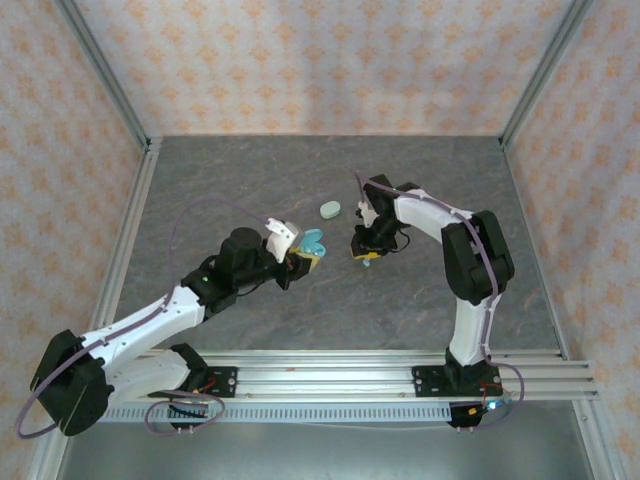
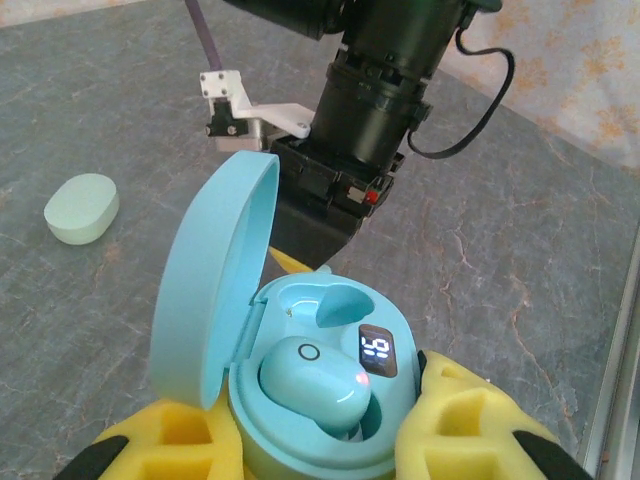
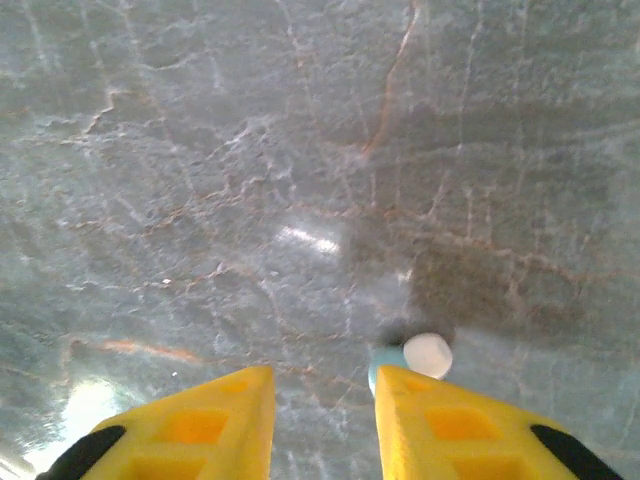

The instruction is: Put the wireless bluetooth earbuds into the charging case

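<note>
My left gripper (image 1: 305,256) (image 2: 315,432) is shut on the pale blue charging case (image 2: 300,440) (image 1: 313,243), whose lid (image 2: 215,285) stands open. One pale blue earbud (image 2: 312,382) sits in the near slot. The far slot (image 2: 345,300) is empty, and a small display (image 2: 377,351) is lit. My right gripper (image 1: 362,250) (image 3: 322,385) is open, low over the table. A second pale blue earbud with a white tip (image 3: 425,355) (image 1: 366,263) lies just outside its right fingertip (image 3: 420,400), partly hidden by it. The mint-green earbuds are out of view.
A shut mint-green case (image 1: 330,209) (image 2: 82,208) lies on the grey table (image 1: 250,170) behind both grippers. The right arm's wrist (image 2: 375,90) hangs just beyond the open blue case. Patterned walls and metal posts fence the table.
</note>
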